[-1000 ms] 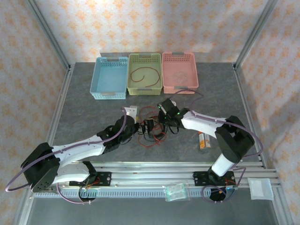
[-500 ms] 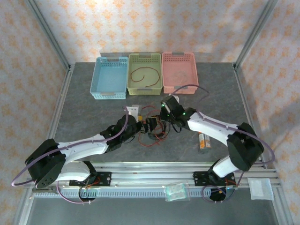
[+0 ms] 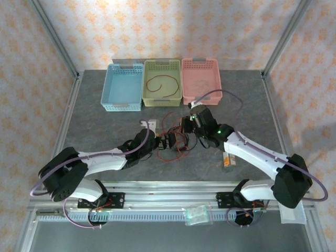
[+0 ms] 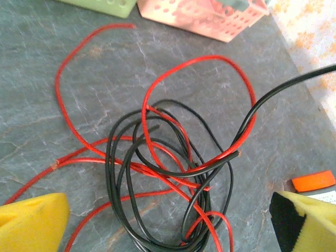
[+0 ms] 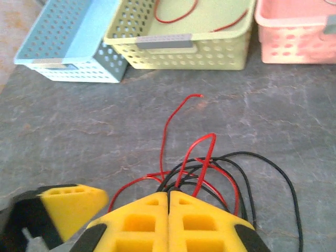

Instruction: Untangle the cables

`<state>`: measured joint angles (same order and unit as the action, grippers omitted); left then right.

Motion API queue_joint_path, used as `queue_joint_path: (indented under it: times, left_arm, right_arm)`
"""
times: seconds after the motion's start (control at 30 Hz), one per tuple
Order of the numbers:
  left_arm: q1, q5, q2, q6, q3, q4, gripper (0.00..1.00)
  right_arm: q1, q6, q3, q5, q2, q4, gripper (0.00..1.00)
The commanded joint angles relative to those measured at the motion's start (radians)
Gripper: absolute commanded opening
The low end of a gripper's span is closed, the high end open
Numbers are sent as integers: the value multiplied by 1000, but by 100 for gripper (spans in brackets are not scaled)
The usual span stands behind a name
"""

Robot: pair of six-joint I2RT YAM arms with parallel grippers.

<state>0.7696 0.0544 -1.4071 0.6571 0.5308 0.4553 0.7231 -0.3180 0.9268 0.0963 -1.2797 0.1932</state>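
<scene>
While right pincer point(image 5: 168, 195) clamps cables point(image 5: 207, 167), left wrist shows left pincer point(image 4: 168, 220) gaping.

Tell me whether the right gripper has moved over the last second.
Yes. In the top view the right gripper has risen higher above the table.

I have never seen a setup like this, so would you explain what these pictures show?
Two robot arms are bolted to a grey table. One picture looks down from above; the other two come from a camera on each arm's wrist. A tangle of red and black cables lies on the table, meant to be untangled. The left fingers stand wide open near it. The right fingers are shut, apparently pinching some strands. Behind sit a blue basket, a green basket holding one red cable, and a pink basket.
</scene>
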Motion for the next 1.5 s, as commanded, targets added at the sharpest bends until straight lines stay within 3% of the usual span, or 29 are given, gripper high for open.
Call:
queue_joint_path:
  times: [0.0, 0.13, 0.27, 0.5, 0.9, 1.47]
  left_arm:
    - [-3, 70, -24, -28, 40, 101, 99]
    - [-4, 113, -58, -48, 70, 118, 99]
    - [-4, 39, -83, -29, 79, 89, 98]
    - [-9, 67, -160, 10, 97, 130, 79]
    - [-10, 91, -230, 33, 62, 180, 69]
    - [-9, 73, -254, 58, -6, 216, 69]
  right_arm:
    - [2, 36, 39, 64, 19, -30, 0]
    - [2, 25, 48, 97, 33, -32, 0]
    - [2, 23, 66, 141, 60, -29, 0]
    - [3, 41, 116, 176, 132, -9, 0]
    - [2, 125, 241, 159, 219, 74, 0]
    - [2, 189, 369, 114, 313, 71, 0]
